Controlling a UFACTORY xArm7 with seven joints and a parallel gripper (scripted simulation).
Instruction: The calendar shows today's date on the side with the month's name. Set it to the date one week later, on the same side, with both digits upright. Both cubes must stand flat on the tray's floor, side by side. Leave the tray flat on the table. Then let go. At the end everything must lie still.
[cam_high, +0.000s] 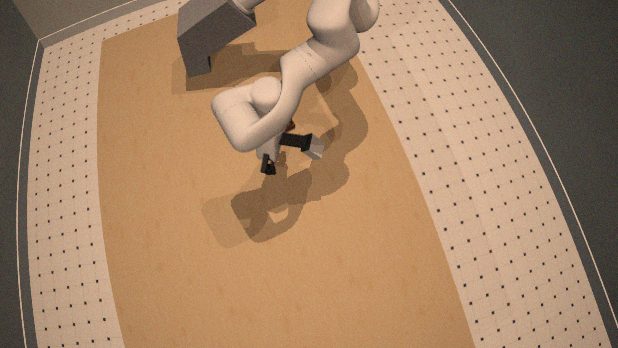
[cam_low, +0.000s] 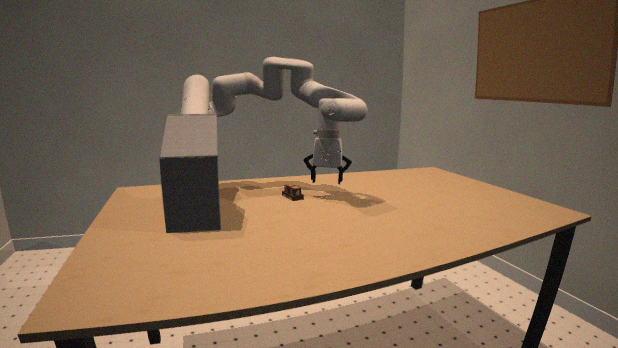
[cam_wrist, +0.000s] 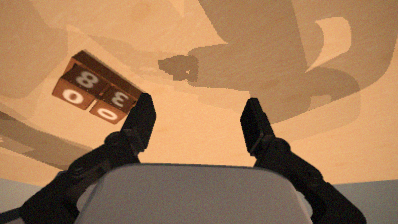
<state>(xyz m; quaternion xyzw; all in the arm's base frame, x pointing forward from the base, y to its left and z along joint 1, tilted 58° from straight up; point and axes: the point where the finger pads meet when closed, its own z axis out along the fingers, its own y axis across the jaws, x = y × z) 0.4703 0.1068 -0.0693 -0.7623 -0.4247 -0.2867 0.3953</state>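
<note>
The calendar is a small dark wooden tray holding two brown cubes side by side. It lies at the upper left of the wrist view. One cube (cam_wrist: 80, 85) shows an 8 on one face and a 0 on another. The other cube (cam_wrist: 114, 104) shows a 3 and a 0. The digits appear upside down in this view. The month's name is not visible. In the exterior view the calendar (cam_low: 291, 196) rests on the table. My gripper (cam_low: 326, 177) (cam_wrist: 199, 106) hangs above the table just right of it, open and empty. In the top view my arm hides nearly all of the calendar, and my gripper (cam_high: 285, 152) shows below the arm.
A tall grey box (cam_low: 190, 172) in front of the arm's base stands on the table left of the calendar and also shows in the top view (cam_high: 212, 32). The wooden table (cam_low: 310, 240) reaches well past the calendar to the front and right.
</note>
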